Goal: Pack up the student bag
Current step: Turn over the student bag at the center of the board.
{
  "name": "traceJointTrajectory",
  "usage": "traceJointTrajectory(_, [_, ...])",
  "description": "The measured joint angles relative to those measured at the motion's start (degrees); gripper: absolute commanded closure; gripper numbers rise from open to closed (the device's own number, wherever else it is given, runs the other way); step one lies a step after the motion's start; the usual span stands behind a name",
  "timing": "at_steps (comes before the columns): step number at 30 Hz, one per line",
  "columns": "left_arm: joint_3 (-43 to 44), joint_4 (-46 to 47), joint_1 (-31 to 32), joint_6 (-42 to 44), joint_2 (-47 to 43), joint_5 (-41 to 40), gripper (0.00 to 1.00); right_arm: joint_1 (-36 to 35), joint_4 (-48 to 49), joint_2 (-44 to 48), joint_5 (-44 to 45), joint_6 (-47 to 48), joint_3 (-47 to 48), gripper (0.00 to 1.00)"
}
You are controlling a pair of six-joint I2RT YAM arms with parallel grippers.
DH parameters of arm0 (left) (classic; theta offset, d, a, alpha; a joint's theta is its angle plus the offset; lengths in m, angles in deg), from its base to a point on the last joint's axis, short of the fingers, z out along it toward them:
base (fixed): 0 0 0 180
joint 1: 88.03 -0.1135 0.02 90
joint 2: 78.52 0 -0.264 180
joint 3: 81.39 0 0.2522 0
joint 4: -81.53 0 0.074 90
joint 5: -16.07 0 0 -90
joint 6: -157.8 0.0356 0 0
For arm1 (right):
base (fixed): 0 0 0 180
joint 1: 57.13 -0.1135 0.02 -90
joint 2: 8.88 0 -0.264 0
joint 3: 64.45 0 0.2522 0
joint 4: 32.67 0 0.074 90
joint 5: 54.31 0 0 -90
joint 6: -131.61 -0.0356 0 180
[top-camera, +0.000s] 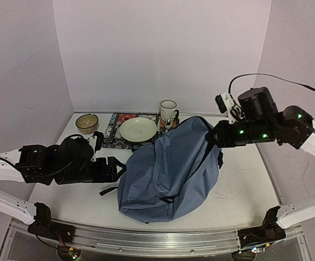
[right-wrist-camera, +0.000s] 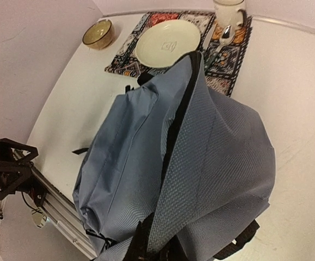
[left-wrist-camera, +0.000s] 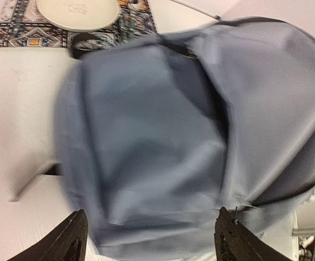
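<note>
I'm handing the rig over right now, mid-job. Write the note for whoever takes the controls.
End effectors: the left end effector is open, holding nothing, at the left side of the student bag. The right end effector is shut on the bag's fabric at its far right, holding that part raised.
Things: the bag lies mid-table. The plate on the patterned mat, the mug and the bowl sit behind it.
Done: bag gripped on one side. Its contents cannot be seen.
Left: probably opening and loading it.

The student bag point(top-camera: 168, 168) is matt woven cloth, the plate point(top-camera: 138, 129) smooth and glazed, the table point(top-camera: 244, 190) matt
</note>
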Motion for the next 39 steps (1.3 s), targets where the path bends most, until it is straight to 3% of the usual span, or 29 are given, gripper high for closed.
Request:
traceJointTrajectory(6, [-0.20,3.19,-10.10,4.35,4.92,4.06,0.16,1.47,-11.33,-1.08,7.31,6.25,14.62,1.00])
traceJointTrajectory(16, [-0.20,5.60,-12.18,7.19,3.48,5.36,0.16,3.52,-26.91,-7.05,19.67,19.74,38.89,1.00])
traceJointTrajectory(19, [-0.47,5.97,-12.63,7.31,2.25,5.48,0.16,3.86,-28.19,-7.57,21.49,21.78,42.34,1.00])
traceJointTrajectory(22, [-1.20,6.01,-12.71,7.28,1.47,5.47,0.16,3.98,-27.86,-7.47,21.04,21.83,41.16,1.00])
traceJointTrajectory(26, [-2.32,5.94,-12.76,7.07,0.87,5.51,0.16,4.07,-23.64,-7.13,15.86,19.08,29.55,1.00])
traceJointTrajectory(31, [-3.56,5.72,-12.76,6.79,-0.65,5.50,0.16,3.13,-6.42,-8.13,4.62,13.67,13.70,1.00])
traceJointTrajectory(39, [-4.21,5.31,-12.79,5.40,-3.57,5.15,0.16,-6.10,8.66,-12.64,-3.16,4.71,6.54,1.00])
